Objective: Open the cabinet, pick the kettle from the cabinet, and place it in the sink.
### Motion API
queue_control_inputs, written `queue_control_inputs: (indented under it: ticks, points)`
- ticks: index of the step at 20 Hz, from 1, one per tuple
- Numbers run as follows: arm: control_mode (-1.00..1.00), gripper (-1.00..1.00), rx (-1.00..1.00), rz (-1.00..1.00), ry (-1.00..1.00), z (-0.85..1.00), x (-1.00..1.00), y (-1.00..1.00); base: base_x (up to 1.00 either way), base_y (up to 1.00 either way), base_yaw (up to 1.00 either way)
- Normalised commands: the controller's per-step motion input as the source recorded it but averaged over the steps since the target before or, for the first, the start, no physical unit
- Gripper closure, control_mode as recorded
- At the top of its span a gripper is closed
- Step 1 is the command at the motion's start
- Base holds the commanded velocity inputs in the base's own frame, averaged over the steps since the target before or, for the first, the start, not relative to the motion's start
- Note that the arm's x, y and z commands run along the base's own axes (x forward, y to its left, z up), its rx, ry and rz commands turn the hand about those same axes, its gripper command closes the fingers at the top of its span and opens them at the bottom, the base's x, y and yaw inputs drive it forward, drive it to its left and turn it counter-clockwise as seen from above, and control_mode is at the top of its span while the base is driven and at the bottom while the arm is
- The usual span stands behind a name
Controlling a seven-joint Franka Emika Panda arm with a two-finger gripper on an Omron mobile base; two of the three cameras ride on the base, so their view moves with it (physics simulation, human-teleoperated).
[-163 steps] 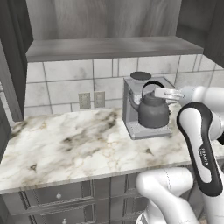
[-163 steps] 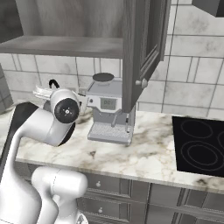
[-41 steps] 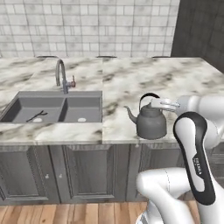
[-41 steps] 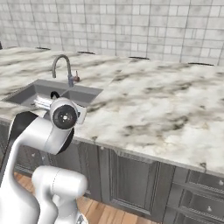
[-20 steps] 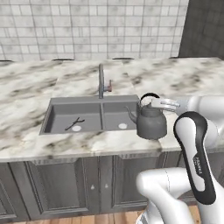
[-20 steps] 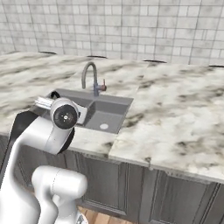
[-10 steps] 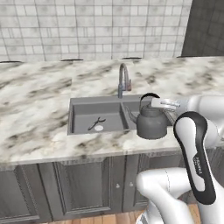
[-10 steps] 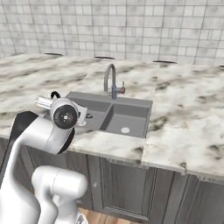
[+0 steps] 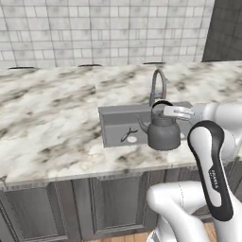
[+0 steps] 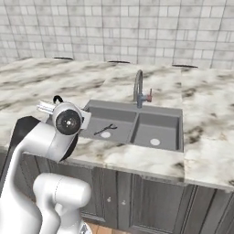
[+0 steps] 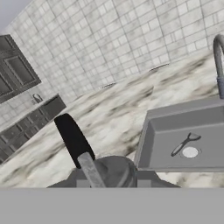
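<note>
No readable writing shows on the kettle or sink.

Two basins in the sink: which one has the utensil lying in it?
The left basin as seen from the robot, farther from the faucet's red handle. A small utensil lies by its drain; the right basin holds none.

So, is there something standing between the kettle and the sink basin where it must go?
Nothing visible blocks it. The kettle hangs in the gripper, with the sink beyond; only a small utensil lies inside.
</note>
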Motion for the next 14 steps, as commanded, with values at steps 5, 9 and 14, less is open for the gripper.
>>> queue_control_inputs:
  ticks: [5,9,14]
  points:
    - [1.00,1.00,0.00,0.00,0.00,0.00,0.00,0.00,0.35,0.46,-0.05]
    - [1.00,1.00,0.00,0.00,0.00,0.00,0.00,0.00,0.47,0.35,-0.09]
    - [1.00,1.00,0.00,0.00,0.00,0.00,0.00,0.00,0.13,0.04,-0.01]
